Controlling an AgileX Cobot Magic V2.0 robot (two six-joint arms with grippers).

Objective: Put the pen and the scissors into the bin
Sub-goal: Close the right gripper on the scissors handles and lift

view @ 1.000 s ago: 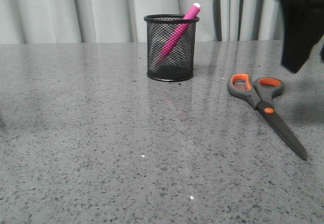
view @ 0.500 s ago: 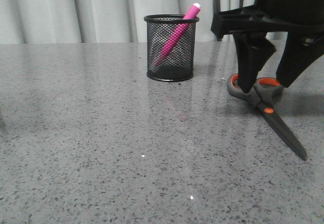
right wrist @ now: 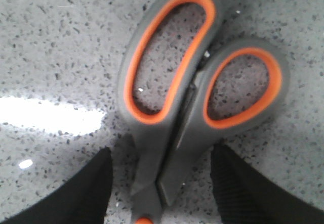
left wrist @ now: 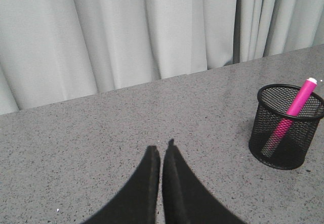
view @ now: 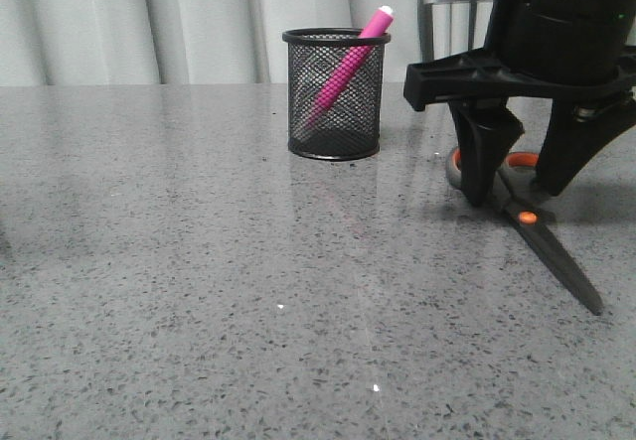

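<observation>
The pink pen (view: 350,63) leans inside the black wire-mesh bin (view: 334,92) at the back of the table; both also show in the left wrist view, the pen (left wrist: 291,113) in the bin (left wrist: 283,128). The scissors (view: 542,236) lie flat on the table at the right, blades closed. My right gripper (view: 517,192) is open and low over them, one finger on each side of the handle necks (right wrist: 167,168) just behind the orange pivot, not gripping. My left gripper (left wrist: 161,148) is shut and empty, above the table left of the bin.
The grey speckled table (view: 199,261) runs across the view. Pale curtains (view: 149,23) hang behind the table's far edge. A bright glare patch (right wrist: 45,115) lies on the table beside the scissors.
My right gripper has come down from the upper right over the scissors and now straddles the handle necks, open. The pen, bin and scissors have not moved.
</observation>
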